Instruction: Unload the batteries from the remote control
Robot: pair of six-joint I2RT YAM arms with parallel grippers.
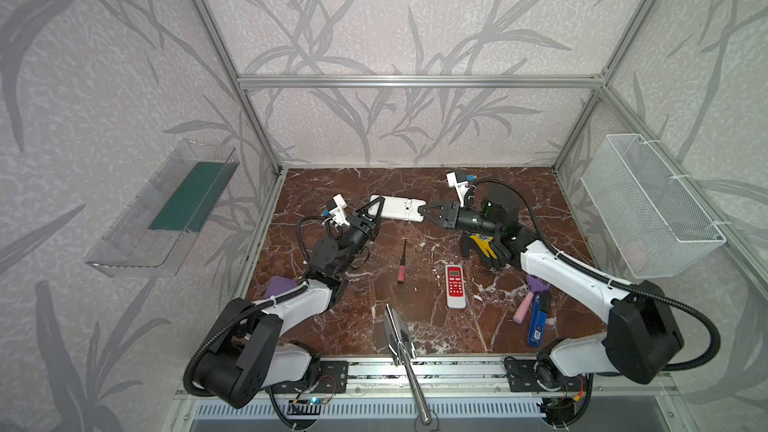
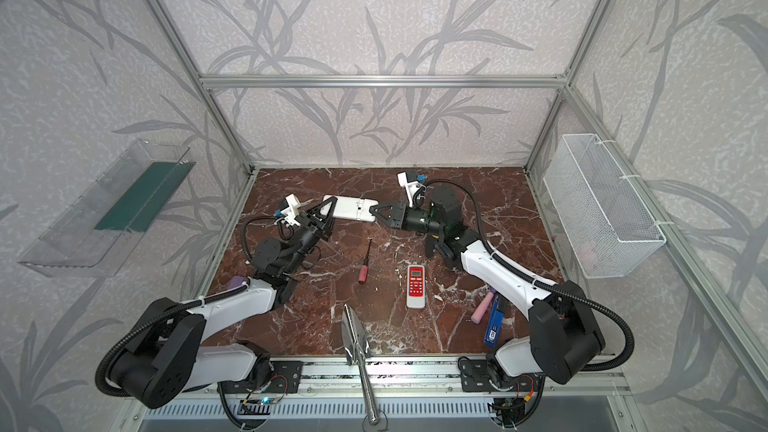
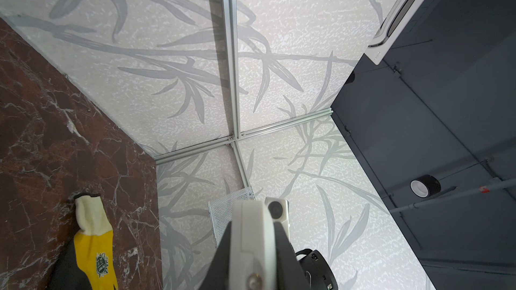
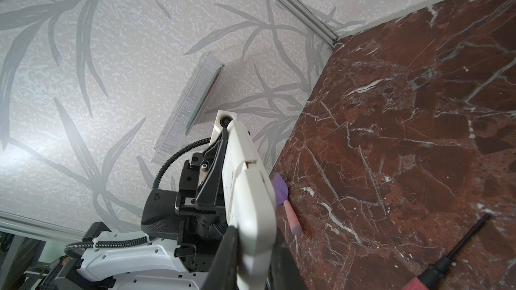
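Remote control (image 1: 397,207), white, long axis left-right

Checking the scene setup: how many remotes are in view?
2: a white remote held by the left gripper and right gripper; a red remote on the table.

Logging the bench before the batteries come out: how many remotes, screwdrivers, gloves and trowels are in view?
Remotes: 2 (white remote, red remote)
Screwdrivers: 1
Gloves: 1
Trowels: 1
Total: 5
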